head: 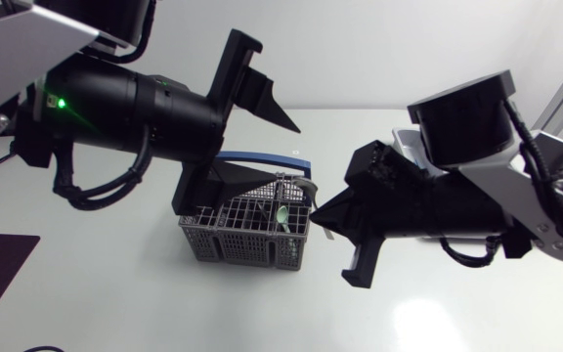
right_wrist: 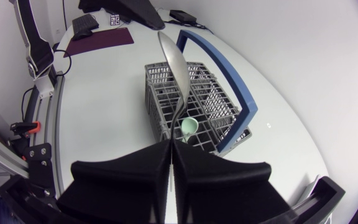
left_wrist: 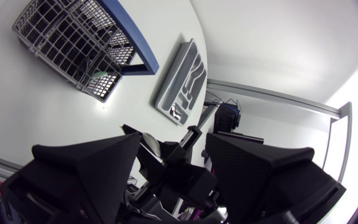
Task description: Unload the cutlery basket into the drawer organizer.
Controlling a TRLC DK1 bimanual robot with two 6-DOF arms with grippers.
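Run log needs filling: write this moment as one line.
right end effector: shut on spoon over cutlery basket | left end effector: open, empty | basket: mint-green item inside | drawer organizer: beside basket

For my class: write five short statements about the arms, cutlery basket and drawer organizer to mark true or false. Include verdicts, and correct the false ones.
1. The right gripper is shut on a spoon. True.
2. The left gripper holds a fork. False: its fingers are open with nothing held between them.
3. The basket has a red handle. False: the handle is blue.
4. A small pale green item sits in the basket. True.
5. The drawer organizer is inside the basket. False: it lies apart from the basket, beyond the handle side in the left wrist view.
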